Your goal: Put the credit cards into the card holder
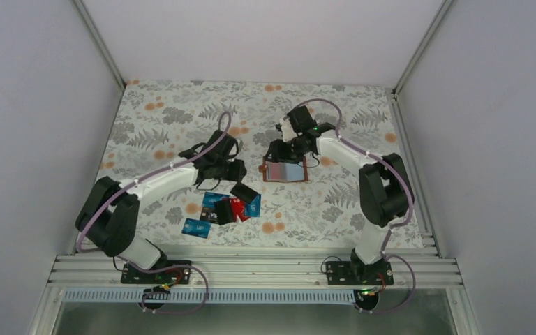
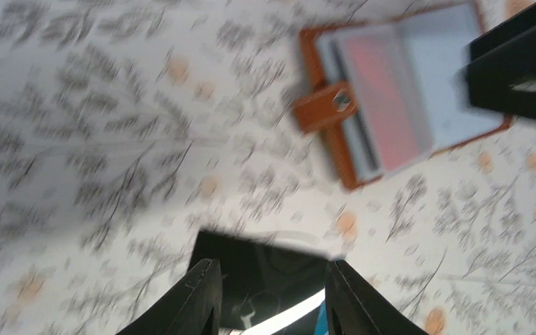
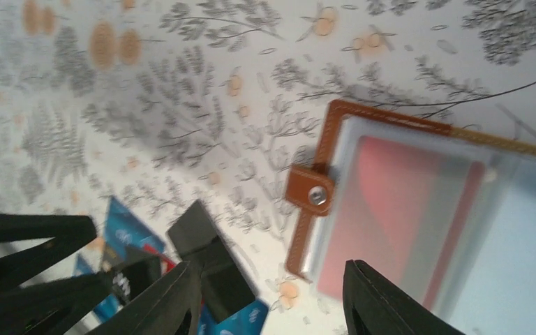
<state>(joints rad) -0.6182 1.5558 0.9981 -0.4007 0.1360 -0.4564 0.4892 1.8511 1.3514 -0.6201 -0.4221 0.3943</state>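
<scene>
"Credit cards (image 1: pixel 225 206), where are they?"

"In a loose heap on the bench (image 1: pixel 167 118), in front of my left arm. Blue, red and black ones overlap, so I cannot count them. One blue card (image 1: pixel 197 227) lies at the heap's near-left edge. A black card (image 2: pixel 265 265) sits at the far side, right under the left tool (image 2: pixel 276 299)."

"Is that tool gripping it?"

"No, as far as I can see. Its jaws stand apart and the card lies beyond them, its left edge hidden behind one finger. The left wrist view is smeared, so the print on the card is unreadable."

"And the card holder (image 1: pixel 286 170)?"

"Open and flat on the bench, right of the heap and only just apart from it, with its strap (image 3: pixel 310 193) folded over the left edge. A red card (image 3: pixel 398 209) shows hazily through the clear sleeve. The right wrist view cuts off the holder's right side."

"Right tool (image 3: pixel 279 301)?"

"Released, with the jaws part open and nothing between them. It hangs over the holder's far-left corner. It does not touch the leather."
</scene>
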